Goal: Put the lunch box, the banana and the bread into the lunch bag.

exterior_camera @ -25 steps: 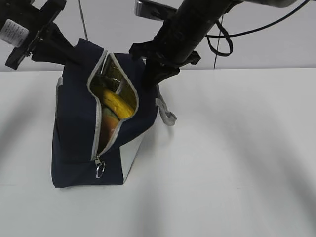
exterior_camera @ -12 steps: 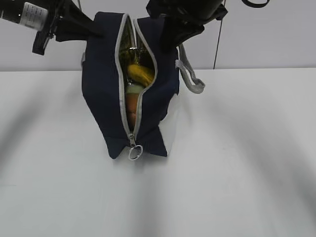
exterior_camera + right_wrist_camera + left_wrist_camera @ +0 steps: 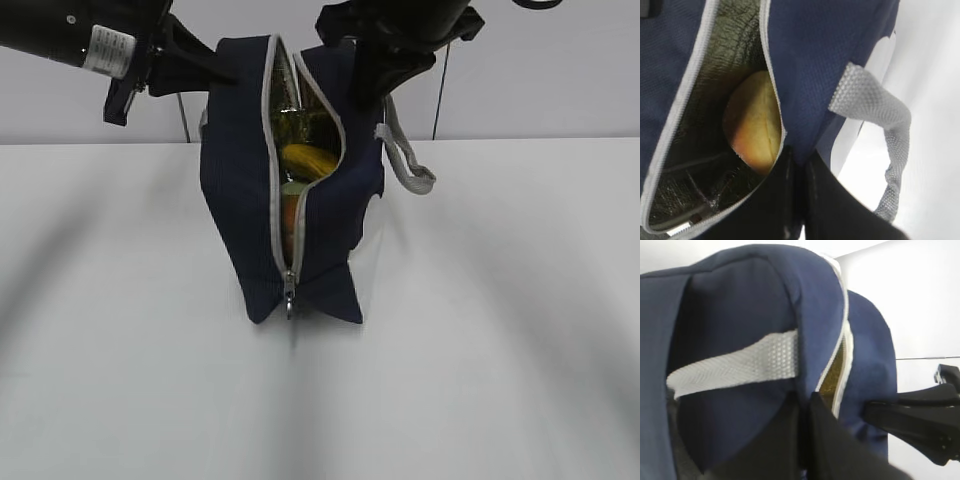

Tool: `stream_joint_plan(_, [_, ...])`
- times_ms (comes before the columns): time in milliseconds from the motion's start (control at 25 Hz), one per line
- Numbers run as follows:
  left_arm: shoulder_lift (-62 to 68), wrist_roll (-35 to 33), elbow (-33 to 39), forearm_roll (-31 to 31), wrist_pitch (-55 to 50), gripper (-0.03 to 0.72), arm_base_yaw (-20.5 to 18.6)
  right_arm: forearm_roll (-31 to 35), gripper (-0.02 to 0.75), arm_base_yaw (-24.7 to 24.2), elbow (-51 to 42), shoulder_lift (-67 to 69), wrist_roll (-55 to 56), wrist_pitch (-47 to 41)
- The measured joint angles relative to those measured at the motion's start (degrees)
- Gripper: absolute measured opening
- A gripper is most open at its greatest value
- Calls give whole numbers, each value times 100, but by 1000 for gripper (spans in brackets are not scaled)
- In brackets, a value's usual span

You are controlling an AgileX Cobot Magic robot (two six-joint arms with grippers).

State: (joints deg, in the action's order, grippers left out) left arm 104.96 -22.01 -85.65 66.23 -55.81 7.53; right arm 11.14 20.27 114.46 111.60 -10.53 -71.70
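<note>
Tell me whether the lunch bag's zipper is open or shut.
Open. The lunch bag gapes along its zipper, showing the banana inside; the ring pull sits at the low end.

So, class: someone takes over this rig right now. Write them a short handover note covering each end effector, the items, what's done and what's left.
Left end effector: shut on the lunch bag fabric beside the zipper.
Right end effector: shut on the bag's opposite edge.
Bag hangs from both grippers above the table, zipper open.
Banana and bread are inside; the lunch box cannot be made out clearly.
Left: check the box, let go of the bag.
</note>
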Motion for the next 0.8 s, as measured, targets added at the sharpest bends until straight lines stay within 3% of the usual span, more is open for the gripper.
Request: stream_joint_plan(800, [492,-202,0,279,148,1,6,4,-12,-105,24,474,157,319])
